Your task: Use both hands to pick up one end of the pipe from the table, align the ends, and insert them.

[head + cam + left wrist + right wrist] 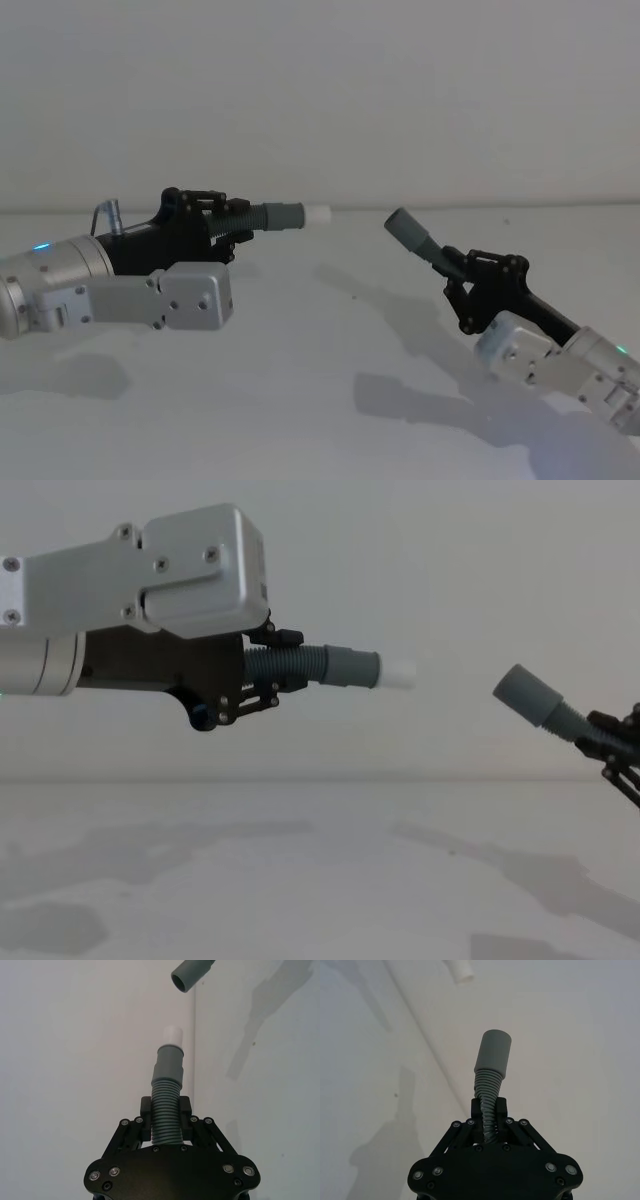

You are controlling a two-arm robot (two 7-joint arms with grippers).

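Note:
Both pipe pieces hang in the air above the white table [320,410]. My left gripper [232,220] [165,1110] [272,672] is shut on the corrugated part of one dark-grey piece [166,1102], whose grey cuff ends in a white tip [316,213] [398,674] pointing right. My right gripper [458,272] [489,1110] [612,738] is shut on the other piece [489,1094]. Its plain grey cuff [409,231] [526,695] tilts up and to the left, toward the white tip. A short gap separates the two ends, with the plain cuff slightly lower.
The table [320,880] stretches bare under both arms, marked by their shadows and faint smudges. A plain pale wall rises behind it.

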